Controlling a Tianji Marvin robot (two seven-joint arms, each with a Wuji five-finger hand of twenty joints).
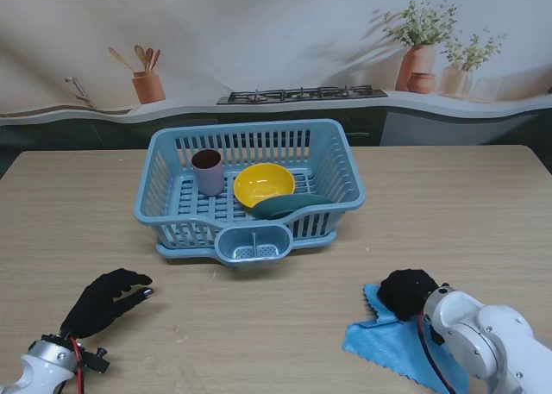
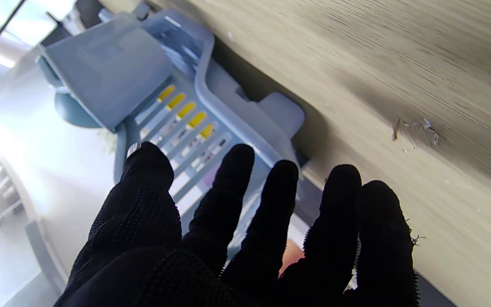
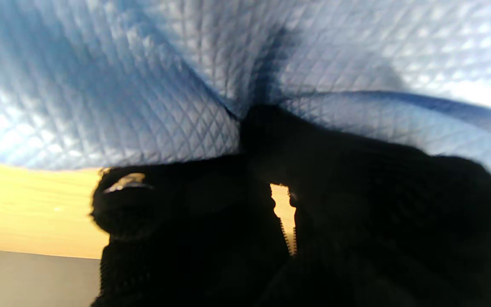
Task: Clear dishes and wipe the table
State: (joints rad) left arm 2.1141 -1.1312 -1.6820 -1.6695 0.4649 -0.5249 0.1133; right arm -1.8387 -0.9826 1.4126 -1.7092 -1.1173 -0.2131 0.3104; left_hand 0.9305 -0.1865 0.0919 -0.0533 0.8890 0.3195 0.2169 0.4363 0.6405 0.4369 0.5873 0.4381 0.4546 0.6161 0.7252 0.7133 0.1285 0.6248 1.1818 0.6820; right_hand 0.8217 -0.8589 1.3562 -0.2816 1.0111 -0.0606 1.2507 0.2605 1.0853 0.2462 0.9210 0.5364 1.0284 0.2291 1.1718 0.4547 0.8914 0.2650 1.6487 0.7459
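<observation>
Rack (image 1: pixel 168 206) sits mid-table, farther from me than both hands. Inside it: cup (image 1: pixel 207 171) upright on the left, yellow bowl (image 1: pixel 264 184) in the middle, dark green dish (image 1: pixel 288 206) tilted against the near wall, just right of the bowl and touching it. Small cutlery pocket (image 1: pixel 252 243) hangs off the rack's near side. Left hand (image 1: pixel 107 300) is near the left front corner of the table, well apart from the rack, fingers (image 2: pixel 232 192) spread and holding nothing (left wrist view shows them splayed with the rack (image 2: pixel 211 106) beyond them, yellow showing through the slats). The hand is raised above the table, not touching it. Right hand (image 1: pixel 407 292) is on the cloth (image 1: pixel 384 338) at the right front, near me. Right wrist view: fingers (image 3: pixel 271 140) curled down into the blue quilted cloth (image 3: pixel 143 85), fabric creased and bunched around the fingertips, so it's clamped on the cloth. Cloth lies partly flat on the table (image 1: pixel 483 222), zigzag edge visible toward the left of the hand. A few small specks on the wood in the left wrist view (image 2: pixel 416 130), too small to identify.
</observation>
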